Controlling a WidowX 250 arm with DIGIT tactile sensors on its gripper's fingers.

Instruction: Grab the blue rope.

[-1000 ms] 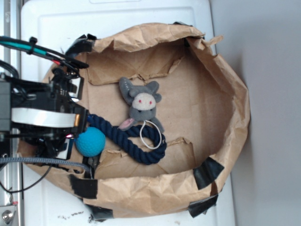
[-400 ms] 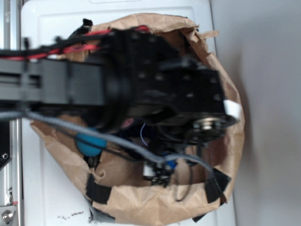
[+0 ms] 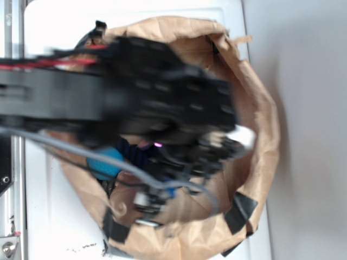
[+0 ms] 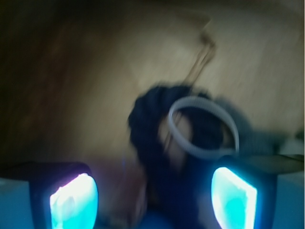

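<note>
A WidowX arm (image 3: 108,103) is pictured stretched over a crumpled brown paper bag (image 3: 260,108) that is taped down on a white surface (image 3: 54,21), its black body blurred and hiding most of the bag's floor from the exterior view. Only a sliver of the blue rope (image 4: 152,138) is glimpsed beneath the arm from outside, beside part of a turquoise ball (image 3: 108,165).

In the wrist view the rope is seen more fully, though softly focused: a dark navy loop lies on the brown paper, with one run of it reaching down into the gap between the fingers. A thin white ring (image 4: 202,126) is laid across the loop's right side.

The gripper (image 4: 155,198) is shown with its two glowing pads (image 4: 74,200) spread wide, one at either lower corner of the frame, and nothing is pinched between them. Whether the pads are touching the rope or the paper cannot be told.

The task is judged to be in its approach stage: the gripper has been lined up over the rope, but no grasp is made. A final descent, a closing of the fingers on the navy strand rather than the ring, and a lift are left to be done.
</note>
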